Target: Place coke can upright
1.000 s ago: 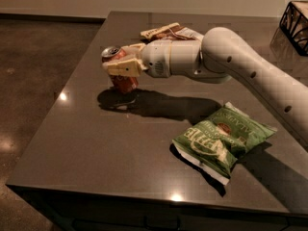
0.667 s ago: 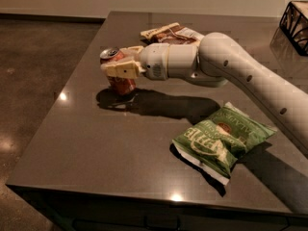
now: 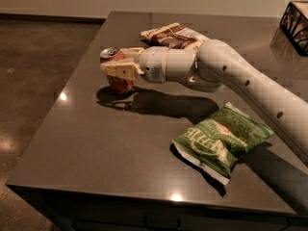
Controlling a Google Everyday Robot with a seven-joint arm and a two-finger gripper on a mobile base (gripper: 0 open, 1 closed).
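The coke can [image 3: 117, 81] is red with a silver top and stands upright on the dark table [image 3: 110, 148], at the left side of the middle. Its base looks to be touching the tabletop. My gripper [image 3: 113, 60] reaches in from the right and is opening around the can's upper half, with one tan finger [image 3: 120, 70] in front of it and the other behind. The white arm [image 3: 231, 76] runs off to the right.
A green chip bag [image 3: 219, 141] lies near the front right. A brown snack bag [image 3: 171, 35] lies behind the gripper. A black wire basket [image 3: 294, 20] stands at the far right corner. The table's left edge is near the can.
The gripper and can have barely moved, and the can still sits upright. The grip on it has opened.
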